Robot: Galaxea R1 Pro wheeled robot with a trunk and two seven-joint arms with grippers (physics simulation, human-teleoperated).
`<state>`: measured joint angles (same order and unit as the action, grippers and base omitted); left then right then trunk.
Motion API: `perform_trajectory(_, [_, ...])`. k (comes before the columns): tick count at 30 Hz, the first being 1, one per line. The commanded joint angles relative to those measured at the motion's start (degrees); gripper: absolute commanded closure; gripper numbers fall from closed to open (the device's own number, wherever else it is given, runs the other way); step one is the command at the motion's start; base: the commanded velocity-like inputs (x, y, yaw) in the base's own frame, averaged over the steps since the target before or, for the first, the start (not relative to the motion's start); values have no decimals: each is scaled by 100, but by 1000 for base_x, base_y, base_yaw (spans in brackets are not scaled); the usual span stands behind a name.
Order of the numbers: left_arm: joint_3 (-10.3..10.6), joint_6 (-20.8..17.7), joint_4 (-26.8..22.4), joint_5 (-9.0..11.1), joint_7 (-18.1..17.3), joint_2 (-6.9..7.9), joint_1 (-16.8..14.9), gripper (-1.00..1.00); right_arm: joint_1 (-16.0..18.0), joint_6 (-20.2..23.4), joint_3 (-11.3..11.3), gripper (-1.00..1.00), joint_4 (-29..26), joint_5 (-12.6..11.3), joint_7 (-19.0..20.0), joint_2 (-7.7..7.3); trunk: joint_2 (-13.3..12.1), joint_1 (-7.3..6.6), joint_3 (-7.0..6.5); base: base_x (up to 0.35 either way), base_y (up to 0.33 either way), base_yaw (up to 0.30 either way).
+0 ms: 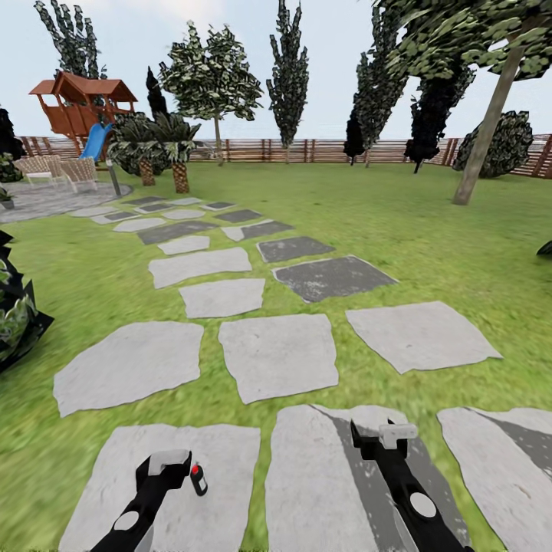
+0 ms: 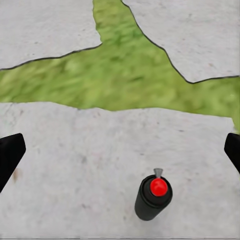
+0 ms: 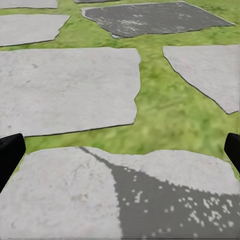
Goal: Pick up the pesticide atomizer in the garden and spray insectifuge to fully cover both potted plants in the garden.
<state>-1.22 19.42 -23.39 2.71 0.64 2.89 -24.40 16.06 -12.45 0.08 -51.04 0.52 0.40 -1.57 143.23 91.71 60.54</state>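
Looking down, I see my left gripper (image 2: 120, 150) wide open above the pesticide atomizer (image 2: 153, 197), maybe not touching; right gripper (image 3: 120, 150) open, empty.

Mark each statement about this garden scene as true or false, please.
1. The spray bottle has a red top. True.
2. The left pincer clamps the bottle. False: its fingers are wide apart and do not touch it.
3. The right pincer is open and empty above a stone slab. True.
4. The wooden playhouse with the blue slide is far right in the head view. False: it is far left.
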Motion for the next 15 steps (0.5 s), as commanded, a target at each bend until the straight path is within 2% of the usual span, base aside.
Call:
perform_trajectory(1, [8,18,3,27,7,1,-3,-100,2,-17,1,-100,7,6,4,-1,4,1,28,0,0,0])
perform_trajectory(15, [8,18,6,21,7,-1,-3,-100,2,-21,1,-100,11,4,5,-2,22,37,338,0,0,0])
